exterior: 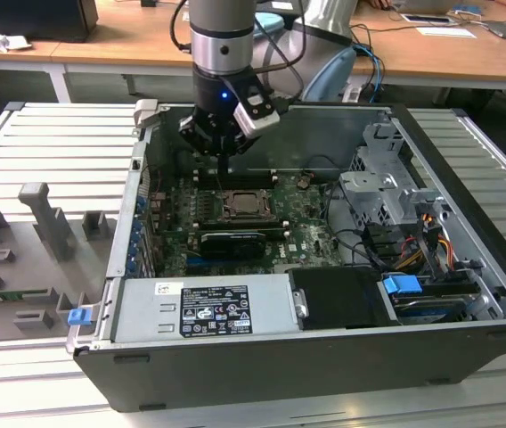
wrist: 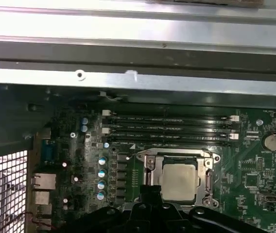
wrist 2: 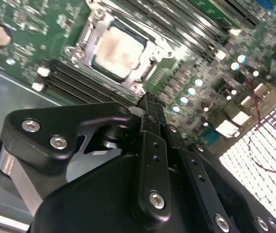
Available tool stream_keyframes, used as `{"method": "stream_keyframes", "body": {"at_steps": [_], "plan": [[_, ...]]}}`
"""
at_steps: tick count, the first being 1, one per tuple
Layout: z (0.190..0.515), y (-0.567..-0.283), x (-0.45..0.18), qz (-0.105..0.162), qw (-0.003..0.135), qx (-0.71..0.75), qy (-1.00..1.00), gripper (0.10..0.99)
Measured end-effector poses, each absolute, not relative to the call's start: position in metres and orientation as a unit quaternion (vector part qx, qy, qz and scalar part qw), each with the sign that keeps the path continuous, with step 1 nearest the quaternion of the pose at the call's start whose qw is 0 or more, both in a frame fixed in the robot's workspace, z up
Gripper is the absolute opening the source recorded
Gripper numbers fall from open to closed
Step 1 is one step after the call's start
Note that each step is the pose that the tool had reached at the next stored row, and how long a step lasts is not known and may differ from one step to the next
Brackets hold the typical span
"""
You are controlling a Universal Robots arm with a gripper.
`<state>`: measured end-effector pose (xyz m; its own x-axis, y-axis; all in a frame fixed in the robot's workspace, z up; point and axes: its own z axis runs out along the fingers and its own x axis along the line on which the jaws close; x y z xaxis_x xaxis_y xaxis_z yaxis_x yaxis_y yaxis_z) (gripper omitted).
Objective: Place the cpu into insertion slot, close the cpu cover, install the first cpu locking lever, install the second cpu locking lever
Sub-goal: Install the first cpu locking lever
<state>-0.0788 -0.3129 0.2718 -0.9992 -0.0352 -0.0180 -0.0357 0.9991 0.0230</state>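
Already the chip [wrist 2: 116, 51] lies flat in the socket [exterior: 245, 217], pale top facing up, set in the green circuit board [wrist: 254, 179] of the open computer case [exterior: 324, 357] that stands on the ribbed desk [exterior: 48, 143]. The silver cover [wrist: 177, 158] seems to be folded down around it, its frame lying along the chip's edges in both wrist views, so the first two steps look done. Whether either locking lever is latched I cannot tell: thin metal bars run along the frame's sides, but their ends are hard to make out. The hand [wrist 2: 147, 103] hangs low inside the case, its fingers drawn together to a narrow tip and holding nothing that shows. That tip is just beside one edge of the socket, near a corner of the frame, and whether it touches the metal there is unclear. Long black memory slots [wrist: 172, 127] run alongside the socket. By my reading the work stands at the levers.
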Motion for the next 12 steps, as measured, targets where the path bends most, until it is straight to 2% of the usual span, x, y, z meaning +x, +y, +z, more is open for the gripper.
{"method": "stream_keyframes", "body": {"at_steps": [12], "plan": [[0.263,-0.310,-0.101,0.012,0.009,-0.019,1.000,0.106]]}}
